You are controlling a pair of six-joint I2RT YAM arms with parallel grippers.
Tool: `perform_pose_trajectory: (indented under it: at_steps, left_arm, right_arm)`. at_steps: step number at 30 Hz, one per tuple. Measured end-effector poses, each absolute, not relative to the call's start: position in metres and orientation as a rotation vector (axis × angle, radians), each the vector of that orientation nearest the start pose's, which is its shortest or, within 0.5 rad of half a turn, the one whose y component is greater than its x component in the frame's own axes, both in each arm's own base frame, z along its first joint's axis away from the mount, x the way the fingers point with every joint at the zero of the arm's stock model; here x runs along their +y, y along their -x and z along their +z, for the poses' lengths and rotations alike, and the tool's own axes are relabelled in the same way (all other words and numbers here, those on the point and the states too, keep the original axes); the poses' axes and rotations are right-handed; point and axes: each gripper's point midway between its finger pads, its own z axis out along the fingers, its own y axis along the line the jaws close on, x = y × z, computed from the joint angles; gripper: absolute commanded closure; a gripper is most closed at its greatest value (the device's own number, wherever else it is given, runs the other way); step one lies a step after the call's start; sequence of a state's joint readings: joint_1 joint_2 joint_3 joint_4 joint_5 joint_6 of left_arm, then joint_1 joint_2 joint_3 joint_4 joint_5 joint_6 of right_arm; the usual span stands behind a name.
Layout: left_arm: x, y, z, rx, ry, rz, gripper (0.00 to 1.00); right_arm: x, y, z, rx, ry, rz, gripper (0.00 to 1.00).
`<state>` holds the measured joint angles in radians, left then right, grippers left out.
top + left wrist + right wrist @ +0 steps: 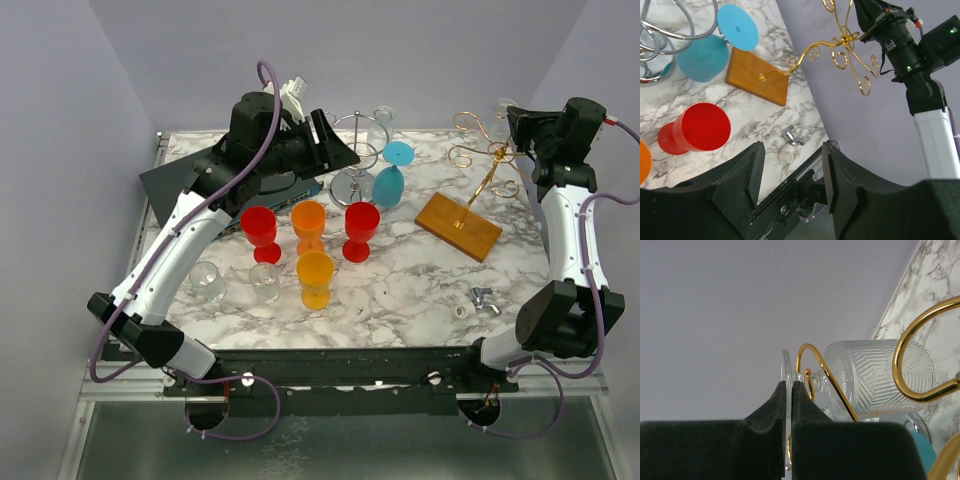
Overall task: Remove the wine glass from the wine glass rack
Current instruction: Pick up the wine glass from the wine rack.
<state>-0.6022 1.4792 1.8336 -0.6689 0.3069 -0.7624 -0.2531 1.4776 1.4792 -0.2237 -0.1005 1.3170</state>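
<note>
Two arms stretch to the far side of the table [400,290] in the top view: the left gripper [338,150] hovers by the chrome stand [350,188], and the right gripper [512,120] is at the top of the rack [480,190] near the right rear corner, with a small metal tap and a white piece on the marble in front. The left wrist view shows its jaws apart and empty, with the rack [840,42] beyond them. In the right wrist view the jaws pinch the thin foot of the glass [875,375], whose stem sits in a rack [897,360] loop beside the wall [740,315].

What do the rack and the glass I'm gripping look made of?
Rack: thin bent metal wire with a shiny gold finish, on a smooth brown wood base. Wine glass: clear glass or possibly plastic, see-through, with a chevron pattern on the bowl.
</note>
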Motion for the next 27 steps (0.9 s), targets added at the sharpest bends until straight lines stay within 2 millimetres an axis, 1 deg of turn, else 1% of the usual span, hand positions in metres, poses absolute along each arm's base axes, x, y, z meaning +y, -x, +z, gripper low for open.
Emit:
perform_pose_trajectory:
  at_steps: [3, 6, 10, 14, 15, 16, 19, 27]
  left_arm:
    - [-0.312, -0.302, 0.417, 2.045, -0.061, -1.238, 0.42]
    - [-0.328, -0.311, 0.416, 2.026, -0.058, -1.295, 0.40]
    - [-0.361, -0.322, 0.405, 2.019, -0.068, -1.365, 0.37]
    - [-0.403, -0.333, 0.382, 2.051, -0.084, -1.422, 0.36]
    - [-0.409, -0.335, 0.378, 2.056, -0.083, -1.430, 0.36]
    - [-0.419, -0.338, 0.372, 2.065, -0.081, -1.443, 0.36]
    - [-0.438, -0.345, 0.364, 2.066, -0.077, -1.476, 0.36]
    - [-0.476, -0.361, 0.371, 1.999, -0.075, -1.605, 0.36]
  right_arm:
    - [-0.064, -0.476, 0.372, 1.377, -1.273, 0.841, 0.99]
    - [-0.064, -0.476, 0.371, 1.376, -1.273, 0.842, 0.99]
    - [-0.065, -0.476, 0.370, 1.379, -1.274, 0.838, 0.99]
    - [-0.064, -0.476, 0.369, 1.383, -1.271, 0.844, 0.99]
    - [-0.063, -0.475, 0.369, 1.386, -1.272, 0.845, 0.99]
    - [-0.063, -0.475, 0.368, 1.388, -1.271, 0.846, 0.99]
    - [-0.062, -0.473, 0.366, 1.393, -1.273, 0.848, 1.00]
    - [-0.061, -0.471, 0.371, 1.389, -1.263, 0.853, 1.00]
